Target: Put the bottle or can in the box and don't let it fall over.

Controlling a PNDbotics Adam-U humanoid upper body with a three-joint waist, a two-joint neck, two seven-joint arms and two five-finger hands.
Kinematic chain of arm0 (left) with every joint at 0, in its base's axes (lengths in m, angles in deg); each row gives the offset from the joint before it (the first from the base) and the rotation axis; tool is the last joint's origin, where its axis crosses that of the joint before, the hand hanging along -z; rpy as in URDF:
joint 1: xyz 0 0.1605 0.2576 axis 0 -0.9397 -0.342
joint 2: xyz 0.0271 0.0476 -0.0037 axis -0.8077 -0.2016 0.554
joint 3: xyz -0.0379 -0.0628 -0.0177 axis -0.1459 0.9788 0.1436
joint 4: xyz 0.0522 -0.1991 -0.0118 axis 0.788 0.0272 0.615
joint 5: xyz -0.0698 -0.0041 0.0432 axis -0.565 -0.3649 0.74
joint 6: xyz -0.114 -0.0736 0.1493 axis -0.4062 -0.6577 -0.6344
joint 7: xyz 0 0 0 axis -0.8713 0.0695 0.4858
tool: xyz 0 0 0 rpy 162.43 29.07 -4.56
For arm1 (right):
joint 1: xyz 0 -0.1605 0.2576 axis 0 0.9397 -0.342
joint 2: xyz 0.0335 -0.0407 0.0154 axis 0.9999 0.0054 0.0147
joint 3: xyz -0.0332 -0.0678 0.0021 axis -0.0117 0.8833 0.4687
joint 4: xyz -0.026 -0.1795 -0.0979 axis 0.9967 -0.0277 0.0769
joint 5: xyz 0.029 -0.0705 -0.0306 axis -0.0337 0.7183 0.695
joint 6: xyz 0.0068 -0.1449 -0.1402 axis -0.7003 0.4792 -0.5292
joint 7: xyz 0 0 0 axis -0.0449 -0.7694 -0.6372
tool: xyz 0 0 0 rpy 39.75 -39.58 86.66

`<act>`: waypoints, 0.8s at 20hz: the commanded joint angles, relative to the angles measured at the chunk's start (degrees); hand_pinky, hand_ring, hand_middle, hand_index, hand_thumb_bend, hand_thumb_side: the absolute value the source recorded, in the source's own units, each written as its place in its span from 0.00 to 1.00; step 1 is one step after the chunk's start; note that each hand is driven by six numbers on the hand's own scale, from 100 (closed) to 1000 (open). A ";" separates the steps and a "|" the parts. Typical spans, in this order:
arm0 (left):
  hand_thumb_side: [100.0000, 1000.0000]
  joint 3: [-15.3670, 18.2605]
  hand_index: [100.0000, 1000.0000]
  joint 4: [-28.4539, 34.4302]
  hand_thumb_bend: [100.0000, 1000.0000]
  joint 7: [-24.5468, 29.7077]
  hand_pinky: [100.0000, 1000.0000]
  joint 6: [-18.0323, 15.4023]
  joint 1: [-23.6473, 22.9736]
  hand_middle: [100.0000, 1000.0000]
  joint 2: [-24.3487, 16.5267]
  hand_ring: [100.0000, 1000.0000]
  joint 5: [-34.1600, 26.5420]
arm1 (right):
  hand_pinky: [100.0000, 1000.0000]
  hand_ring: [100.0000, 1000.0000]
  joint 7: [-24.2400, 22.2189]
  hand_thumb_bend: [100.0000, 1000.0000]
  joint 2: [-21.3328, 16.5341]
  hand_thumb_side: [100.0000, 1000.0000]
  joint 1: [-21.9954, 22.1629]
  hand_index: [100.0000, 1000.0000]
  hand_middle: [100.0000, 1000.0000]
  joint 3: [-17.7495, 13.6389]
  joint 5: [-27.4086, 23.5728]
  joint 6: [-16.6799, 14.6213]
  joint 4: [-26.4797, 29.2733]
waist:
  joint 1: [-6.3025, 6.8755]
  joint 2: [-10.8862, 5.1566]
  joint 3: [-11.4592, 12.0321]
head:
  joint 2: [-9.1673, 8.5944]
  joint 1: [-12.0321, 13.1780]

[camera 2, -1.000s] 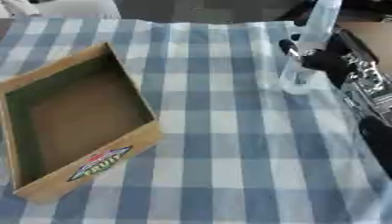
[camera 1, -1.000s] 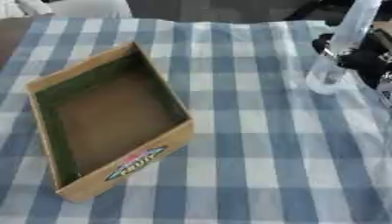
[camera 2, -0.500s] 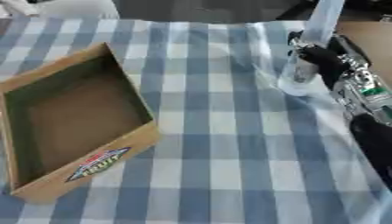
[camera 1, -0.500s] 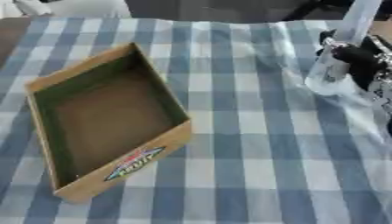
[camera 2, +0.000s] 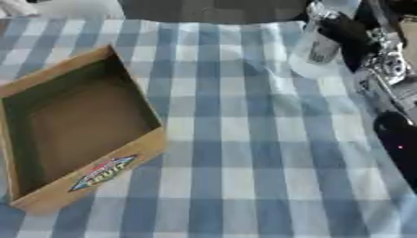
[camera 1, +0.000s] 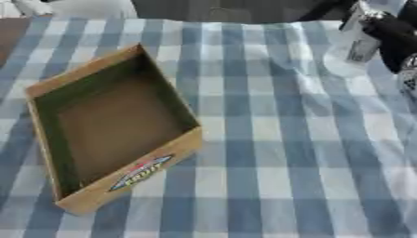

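Note:
A clear plastic bottle (camera 2: 312,52) with a pale label shows at the upper right over the blue-and-white checked cloth, leaning slightly, its top cut off by the upper edge of the view. My right hand (camera 2: 348,33), black, comes in from the upper right corner with its fingers curled round the bottle's upper part. The open cardboard box (camera 1: 50,89), green-lined with a brown floor and a fruit logo on its near wall, lies empty at the left, well apart from the bottle. I cannot tell whether the bottle's base touches the cloth. My left hand shows in no view.
My right forearm (camera 2: 389,88), silver and black, runs down the right edge. The checked tablecloth (camera 1: 269,153) covers the table between box and bottle. A dark strip and a white shape lie beyond the table's far edge.
My right hand closed in on the bottle and has moved it toward the far upper right; its base now sits higher in the view. The box has stayed put.

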 commanded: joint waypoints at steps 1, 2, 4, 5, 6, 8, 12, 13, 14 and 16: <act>0.52 -0.24 0.63 2.23 0.00 -0.30 0.87 0.30 1.35 0.70 -1.20 1.00 -1.49 | 0.01 0.13 -0.42 0.00 -1.74 0.00 -2.86 0.08 0.32 1.31 1.52 2.35 5.43 | 0.04 -2.21 0.18 | 0.39 -0.41; 0.52 -0.43 0.63 2.60 0.00 -0.21 0.87 0.00 1.90 0.69 -1.20 1.00 -1.97 | 0.01 0.13 -0.41 0.00 -1.24 0.00 -3.74 0.08 0.32 2.05 2.18 2.98 5.64 | 0.07 -2.42 0.33 | 0.61 -0.61; 0.54 -0.73 0.63 2.86 0.00 0.26 0.86 -1.32 3.09 0.69 -1.18 1.00 -2.65 | 0.01 0.13 -0.46 0.00 0.25 0.00 -5.70 0.08 0.32 3.65 4.28 3.79 5.14 | 0.11 -2.86 0.78 | 0.98 -1.11; 0.54 -0.82 0.64 2.91 0.00 0.51 0.86 -2.07 3.73 0.69 -1.20 1.00 -2.92 | 0.01 0.14 -0.67 0.00 1.30 0.00 -6.60 0.08 0.32 4.43 5.42 3.97 4.79 | 0.09 -3.10 1.03 | 1.36 -1.52; 0.53 -0.86 0.64 2.93 0.00 0.68 0.86 -2.87 4.36 0.69 -1.17 1.00 -3.28 | 0.02 0.14 -0.98 0.00 2.32 0.00 -7.38 0.08 0.32 5.14 6.50 4.06 4.46 | 0.08 -3.31 1.28 | 1.70 -1.85; 0.53 -0.62 0.64 2.94 0.00 0.64 0.85 -4.72 5.59 0.69 -1.09 1.00 -4.25 | 0.02 0.14 -1.74 0.00 4.25 0.00 -8.69 0.09 0.33 6.53 8.56 4.22 3.58 | 0.00 -3.79 1.90 | 2.25 -2.56; 0.55 -0.55 0.64 2.95 0.00 0.09 0.84 -7.67 6.90 0.68 -2.69 1.00 -5.71 | 0.04 0.17 -2.97 0.00 7.53 0.00 -10.68 0.09 0.34 9.04 12.23 4.08 0.38 | -0.19 -4.87 3.21 | 3.62 -4.43; 0.55 -0.70 0.64 2.95 0.00 0.26 0.83 -8.22 7.20 0.68 -3.09 1.00 -5.98 | 0.05 0.17 -3.10 0.00 8.30 0.00 -11.21 0.10 0.35 9.62 12.29 4.24 -0.54 | -0.24 -5.15 3.58 | 4.03 -5.04; 0.55 -0.84 0.64 2.95 0.00 0.49 0.83 -8.71 7.46 0.67 -3.36 1.00 -6.32 | 0.05 0.17 -3.24 0.00 8.91 0.00 -11.70 0.10 0.35 10.15 12.21 4.40 -1.39 | -0.31 -5.39 3.89 | 4.37 -5.57; 0.55 -1.25 0.64 2.95 0.00 1.23 0.83 -9.59 7.94 0.67 -3.80 1.00 -7.34 | 0.05 0.18 -3.36 0.00 10.14 0.00 -12.48 0.10 0.36 11.06 11.73 4.84 -2.99 | -0.45 -5.86 4.61 | 4.82 -6.55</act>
